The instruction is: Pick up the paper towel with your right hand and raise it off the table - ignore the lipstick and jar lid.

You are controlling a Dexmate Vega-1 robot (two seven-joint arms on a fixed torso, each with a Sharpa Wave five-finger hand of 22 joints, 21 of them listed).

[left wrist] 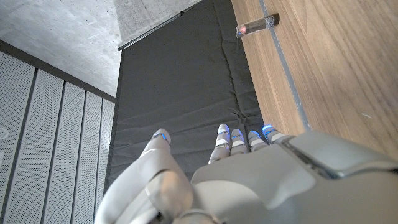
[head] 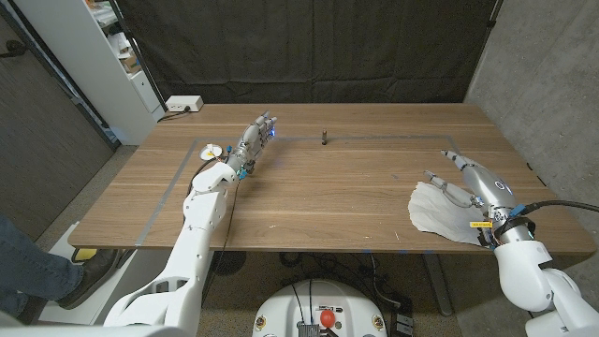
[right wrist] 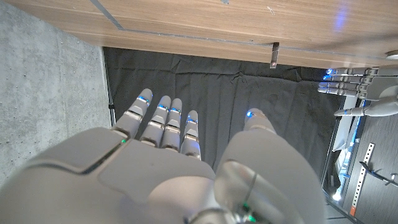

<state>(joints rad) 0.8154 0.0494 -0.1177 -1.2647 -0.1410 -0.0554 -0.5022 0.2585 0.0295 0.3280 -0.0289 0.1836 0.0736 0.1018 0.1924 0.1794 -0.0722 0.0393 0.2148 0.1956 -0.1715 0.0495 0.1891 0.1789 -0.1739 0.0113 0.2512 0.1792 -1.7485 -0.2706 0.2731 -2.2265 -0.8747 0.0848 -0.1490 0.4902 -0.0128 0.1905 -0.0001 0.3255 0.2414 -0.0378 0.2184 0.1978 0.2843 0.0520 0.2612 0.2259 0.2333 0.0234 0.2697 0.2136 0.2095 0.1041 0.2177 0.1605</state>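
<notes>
Under the right hand (head: 465,182), whose fingers spread wide, a crumpled white paper towel (head: 438,213) lies on the wooden table (head: 356,197).

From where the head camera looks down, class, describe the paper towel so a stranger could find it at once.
Start at the wooden table and go to its near right corner, where the right robot hand reaches in. The paper towel lies there, a crumpled white sheet beside and partly under that robot hand. It is the only soft, wide white thing; the lipstick is a small dark upright stick far off.
</notes>
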